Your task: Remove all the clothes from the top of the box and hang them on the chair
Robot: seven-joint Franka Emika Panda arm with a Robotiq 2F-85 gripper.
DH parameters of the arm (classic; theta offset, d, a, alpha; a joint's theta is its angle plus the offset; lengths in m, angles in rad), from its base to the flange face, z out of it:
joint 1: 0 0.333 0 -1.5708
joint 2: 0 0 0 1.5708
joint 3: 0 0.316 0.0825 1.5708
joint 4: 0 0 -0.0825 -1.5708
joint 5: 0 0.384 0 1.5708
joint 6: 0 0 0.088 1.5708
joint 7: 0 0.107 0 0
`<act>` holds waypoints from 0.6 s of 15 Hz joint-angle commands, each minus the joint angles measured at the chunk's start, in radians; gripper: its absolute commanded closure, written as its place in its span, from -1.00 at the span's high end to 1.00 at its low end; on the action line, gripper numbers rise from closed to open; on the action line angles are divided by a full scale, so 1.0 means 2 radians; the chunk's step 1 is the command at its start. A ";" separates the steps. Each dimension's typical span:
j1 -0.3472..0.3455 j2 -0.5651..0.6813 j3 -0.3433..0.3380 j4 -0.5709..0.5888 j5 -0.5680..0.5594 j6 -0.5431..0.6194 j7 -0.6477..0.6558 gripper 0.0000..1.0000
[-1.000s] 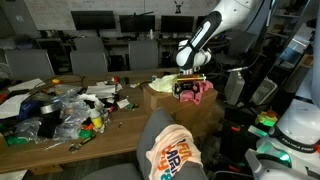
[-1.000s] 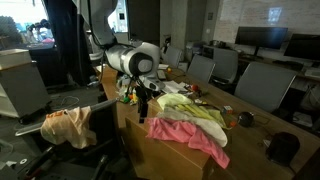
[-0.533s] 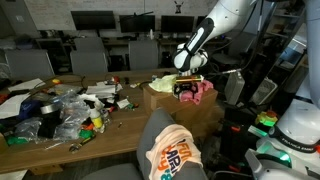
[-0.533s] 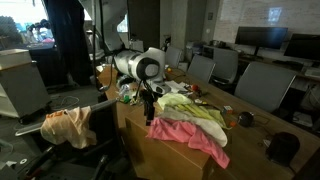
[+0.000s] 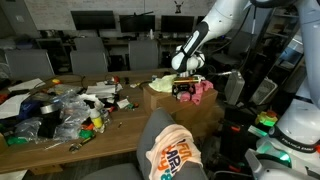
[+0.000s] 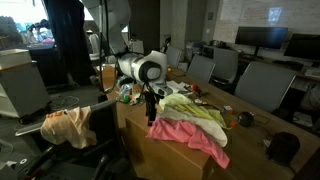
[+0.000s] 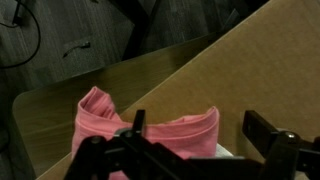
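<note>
Pink cloth (image 6: 190, 135) lies spread over the top of the cardboard box (image 6: 150, 155), with one end drooping down the box's side. A yellow garment (image 6: 197, 108) lies on the box top just beside it. The gripper (image 6: 152, 110) hangs low over the box at the pink cloth's near edge. In the wrist view its jaws stand wide apart, a raised fold of the pink cloth between them and not pinched; whether a finger touches the fabric cannot be told. Near the box, a chair (image 5: 152, 128) carries an orange-and-white garment (image 5: 172, 155) draped over its back. Next to the box, a wooden table (image 5: 135, 105) is strewn with clutter.
</note>
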 commanded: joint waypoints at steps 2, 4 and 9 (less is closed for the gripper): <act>-0.002 0.008 -0.002 0.015 0.017 0.002 -0.021 1.00; -0.002 0.007 -0.001 0.015 0.018 0.001 -0.024 0.91; -0.001 0.005 -0.001 0.017 0.018 -0.001 -0.028 0.08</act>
